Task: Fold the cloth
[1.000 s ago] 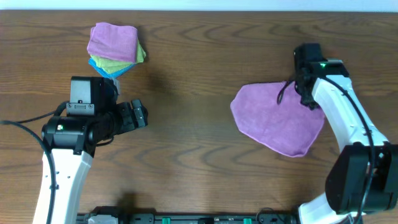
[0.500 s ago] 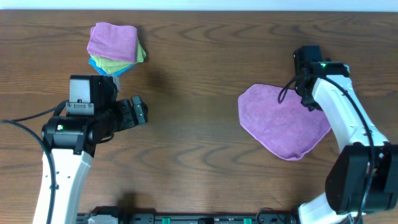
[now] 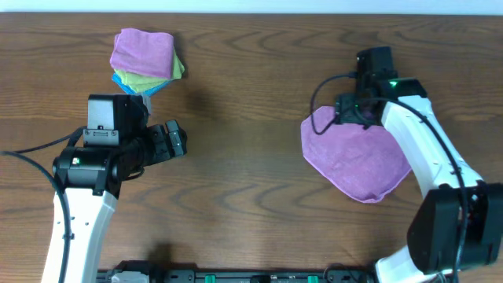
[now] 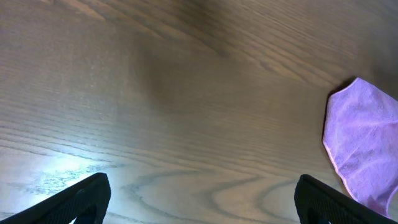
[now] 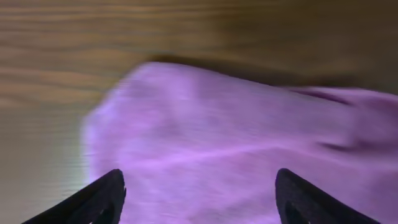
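Observation:
The purple cloth lies loosely folded over, in a rounded shape, on the right of the wooden table. My right gripper hovers over its upper left part. In the right wrist view the cloth fills most of the picture, and the right gripper is open above it with nothing between its fingers. My left gripper is far to the left, open and empty over bare wood. In the left wrist view the left gripper stands wide and the cloth shows at the right edge.
A stack of folded cloths, purple on top with yellow-green and blue beneath, sits at the back left, just behind the left arm. The brown table runs bare between the two arms.
My right gripper has opened, let go of the cloth and swung left over its upper left part. The cloth shifted slightly right and settled. The left arm has not moved.

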Robot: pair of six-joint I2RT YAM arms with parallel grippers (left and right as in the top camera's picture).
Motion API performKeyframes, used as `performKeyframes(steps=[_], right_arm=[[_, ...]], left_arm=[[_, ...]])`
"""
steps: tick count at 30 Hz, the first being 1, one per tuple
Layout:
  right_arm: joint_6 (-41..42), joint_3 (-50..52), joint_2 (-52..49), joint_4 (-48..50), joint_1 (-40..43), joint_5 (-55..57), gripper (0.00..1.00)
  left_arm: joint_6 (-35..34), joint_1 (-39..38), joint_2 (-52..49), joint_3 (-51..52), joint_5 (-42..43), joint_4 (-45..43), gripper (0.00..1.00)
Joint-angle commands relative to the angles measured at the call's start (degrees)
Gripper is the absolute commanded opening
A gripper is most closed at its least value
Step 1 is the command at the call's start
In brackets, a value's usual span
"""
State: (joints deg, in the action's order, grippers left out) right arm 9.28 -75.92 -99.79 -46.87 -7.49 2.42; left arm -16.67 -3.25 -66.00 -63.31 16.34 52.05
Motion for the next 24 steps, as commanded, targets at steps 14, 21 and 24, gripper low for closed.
performKeyframes(steps=[14, 21, 24], right_arm=[[0.13, -0.79, -10.71, 3.91, -8.15, -13.2, 0.81], [0.42, -0.79, -13.09, 4.11, -8.15, -13.16, 0.75], [0.52, -0.79, -13.92, 4.48, -8.2, -13.16, 0.65]], left_arm=[[0.15, -0.22, 0.13, -1.2, 0.22, -0.02, 0.96], [0.15, -0.22, 0.13, -1.2, 0.22, -0.02, 0.96], [0.15, -0.22, 0.13, -1.2, 0.22, -0.02, 0.96]])
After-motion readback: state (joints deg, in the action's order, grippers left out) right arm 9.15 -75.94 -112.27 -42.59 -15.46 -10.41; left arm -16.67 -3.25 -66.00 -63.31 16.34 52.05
